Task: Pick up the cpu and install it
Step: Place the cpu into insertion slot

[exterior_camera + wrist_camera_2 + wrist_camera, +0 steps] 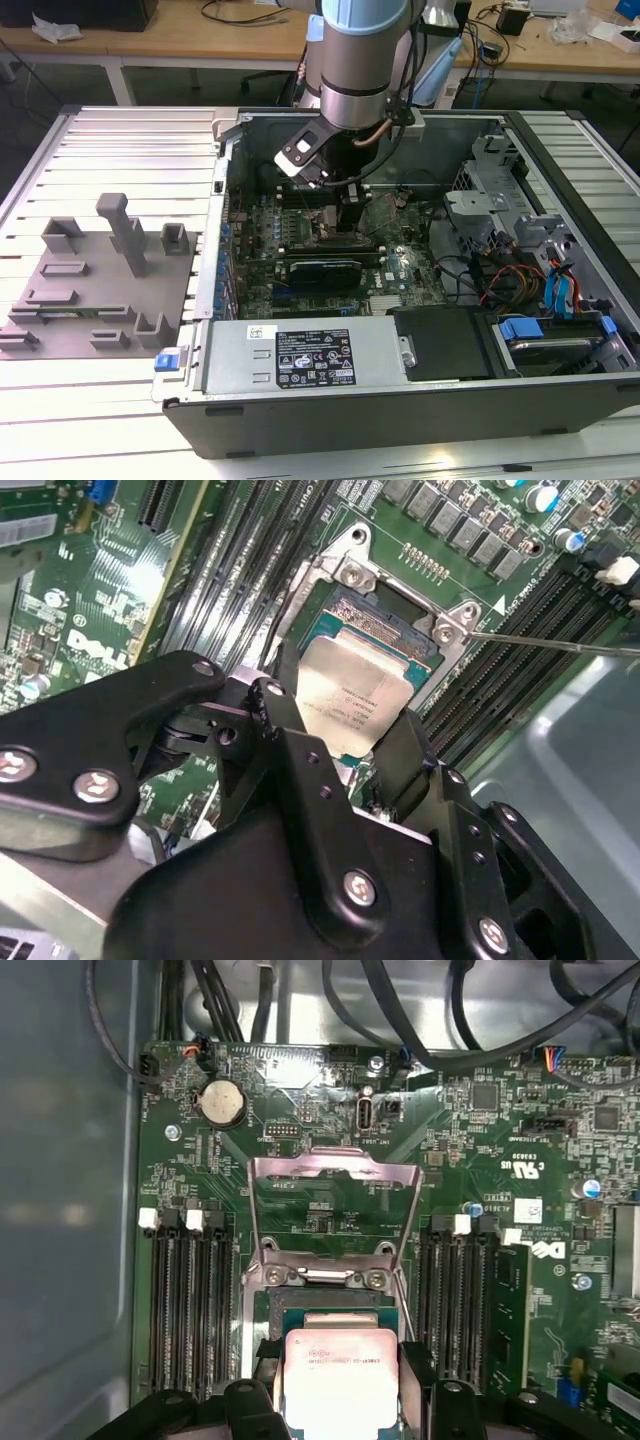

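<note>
The cpu (340, 1385), a small square chip with a silvery top plate, sits between my gripper's (340, 1360) two black fingers (262, 1365), which are shut against its opposite edges. It hangs just over the open socket (330, 1305) on the green motherboard, whose metal load plate (335, 1195) is flipped up. In the second wrist view the cpu (350, 705) covers most of the socket frame (385, 620), with my gripper (345, 735) around it. In the exterior view my gripper (350, 215) reaches down inside the open computer case (400, 400).
Memory slots (190, 1300) flank the socket on both sides, and a thin metal lever (560, 642) juts out beside it. Grey fixture blocks (100, 280) stand at the exterior view's left. Inside the case are the power supply (300, 360) and the drive bays with cables (560, 300).
</note>
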Controlling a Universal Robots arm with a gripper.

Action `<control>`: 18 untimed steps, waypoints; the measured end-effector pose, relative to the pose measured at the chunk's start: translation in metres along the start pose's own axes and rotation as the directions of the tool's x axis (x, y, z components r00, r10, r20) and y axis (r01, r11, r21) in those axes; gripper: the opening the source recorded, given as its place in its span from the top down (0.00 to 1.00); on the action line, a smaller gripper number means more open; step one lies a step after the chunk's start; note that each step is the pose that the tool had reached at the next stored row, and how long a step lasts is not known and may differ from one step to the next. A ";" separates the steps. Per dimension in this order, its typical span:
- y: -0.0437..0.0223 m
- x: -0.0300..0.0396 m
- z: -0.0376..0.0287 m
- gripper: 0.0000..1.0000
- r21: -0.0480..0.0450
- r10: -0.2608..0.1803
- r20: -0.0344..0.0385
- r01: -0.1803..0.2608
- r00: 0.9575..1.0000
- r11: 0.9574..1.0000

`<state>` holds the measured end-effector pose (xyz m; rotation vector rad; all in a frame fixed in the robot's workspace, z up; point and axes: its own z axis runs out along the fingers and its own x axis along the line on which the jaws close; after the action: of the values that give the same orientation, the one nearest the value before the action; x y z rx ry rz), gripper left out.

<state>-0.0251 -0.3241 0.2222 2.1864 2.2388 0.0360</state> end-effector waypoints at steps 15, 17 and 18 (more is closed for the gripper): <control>-0.0003 0.0011 0.0144 0.45 0.000 0.013 -0.003 -0.013 1.000 1.000; -0.0004 0.0021 0.0151 0.45 0.000 0.014 -0.003 -0.014 1.000 1.000; -0.0003 0.0027 0.0155 0.45 0.000 0.013 -0.003 -0.013 1.000 1.000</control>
<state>-0.0251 -0.3212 0.2068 2.2029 2.2256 0.0397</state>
